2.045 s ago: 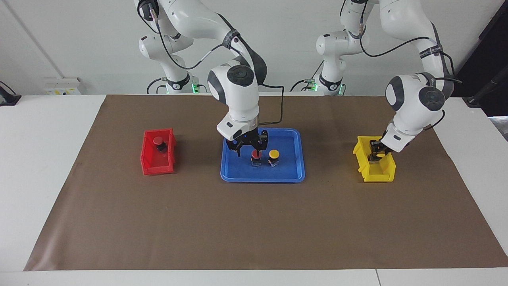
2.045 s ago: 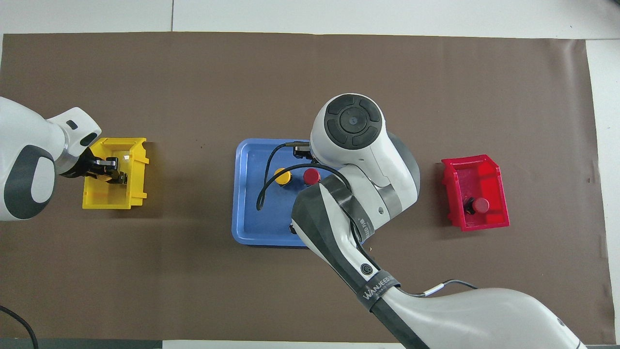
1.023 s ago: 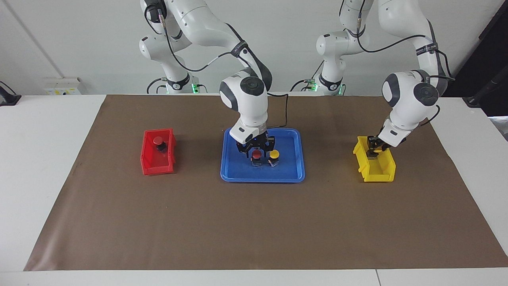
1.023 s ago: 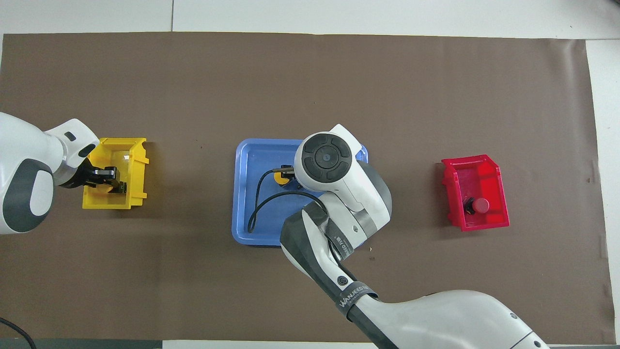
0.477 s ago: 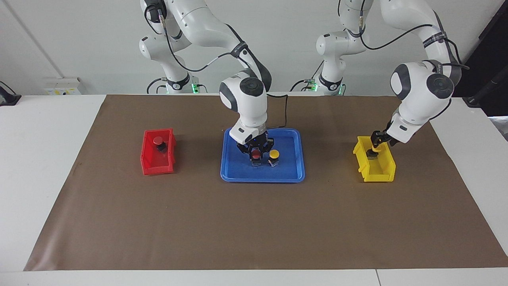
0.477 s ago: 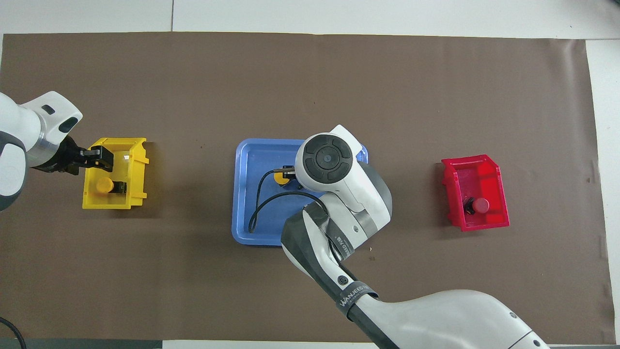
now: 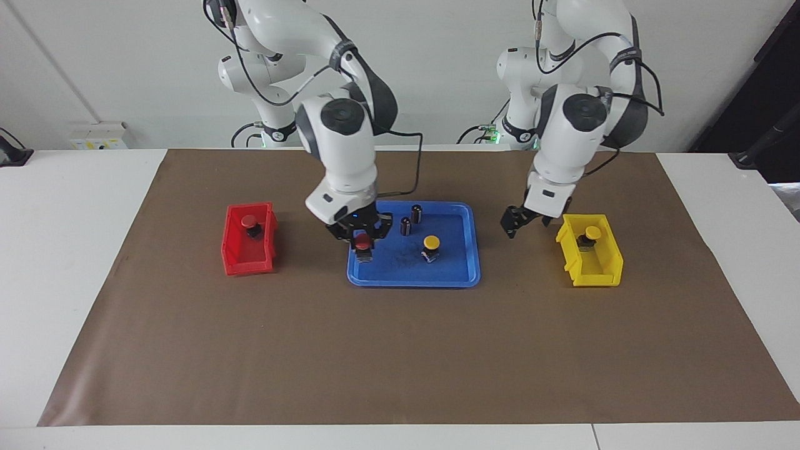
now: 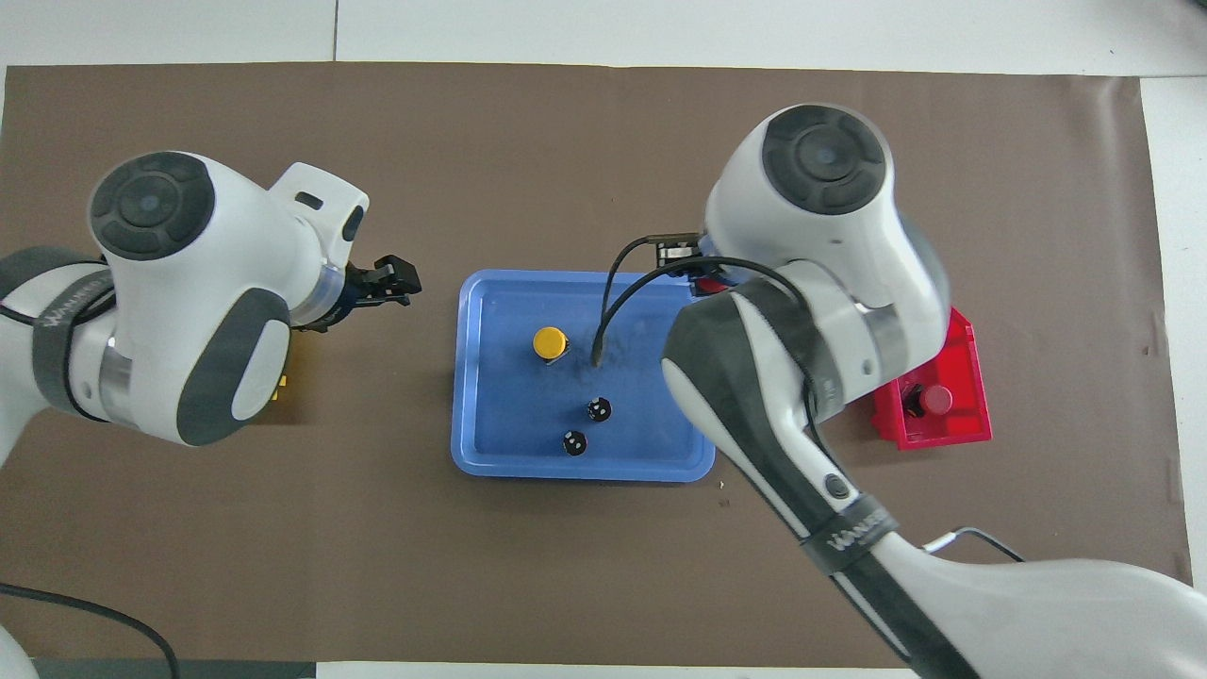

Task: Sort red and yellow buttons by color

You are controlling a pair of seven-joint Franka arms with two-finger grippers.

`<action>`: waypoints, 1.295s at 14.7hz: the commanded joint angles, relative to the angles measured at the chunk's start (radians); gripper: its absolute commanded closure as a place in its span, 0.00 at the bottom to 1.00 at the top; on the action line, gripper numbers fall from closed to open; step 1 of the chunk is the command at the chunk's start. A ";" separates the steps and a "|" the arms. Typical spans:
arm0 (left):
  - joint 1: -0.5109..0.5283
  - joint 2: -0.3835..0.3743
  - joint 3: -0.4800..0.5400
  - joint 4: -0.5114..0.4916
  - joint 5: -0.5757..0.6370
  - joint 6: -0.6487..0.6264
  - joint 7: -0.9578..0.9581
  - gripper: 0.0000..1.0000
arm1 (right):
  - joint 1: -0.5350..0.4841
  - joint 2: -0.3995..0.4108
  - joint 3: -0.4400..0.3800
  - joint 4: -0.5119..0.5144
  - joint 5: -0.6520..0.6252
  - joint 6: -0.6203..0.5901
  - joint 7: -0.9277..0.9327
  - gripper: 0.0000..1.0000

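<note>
My right gripper [image 7: 363, 240] is shut on a red button [image 7: 362, 239] and holds it well above the blue tray [image 7: 459, 275] at the edge toward the right arm's end; the overhead view shows only a red sliver [image 8: 714, 280] of the button under the wrist. A yellow button [image 7: 430, 242] stands in the tray [image 8: 481, 443] and also shows in the overhead view [image 8: 549, 342]. Another red button [image 7: 250, 222] lies in the red bin [image 7: 247, 264]. Another yellow button [image 7: 590, 234] lies in the yellow bin [image 7: 594, 275]. My left gripper [image 7: 512, 223] is open and empty, over the mat between tray and yellow bin.
Two dark capless cylinders [image 7: 415, 213] [image 7: 405, 225] stand in the tray, nearer to the robots than the yellow button. A brown mat [image 7: 400, 350] covers the table. In the overhead view the left arm hides most of the yellow bin [image 8: 281, 382].
My right gripper closed on the red button in the tray and lifted it toward the red bin. My left gripper let go of a yellow button in the yellow bin and moved toward the tray.
</note>
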 commanded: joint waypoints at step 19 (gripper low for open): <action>-0.239 0.269 0.015 0.144 -0.018 0.092 -0.268 0.07 | -0.356 -0.296 0.015 -0.677 0.022 0.414 -0.537 0.70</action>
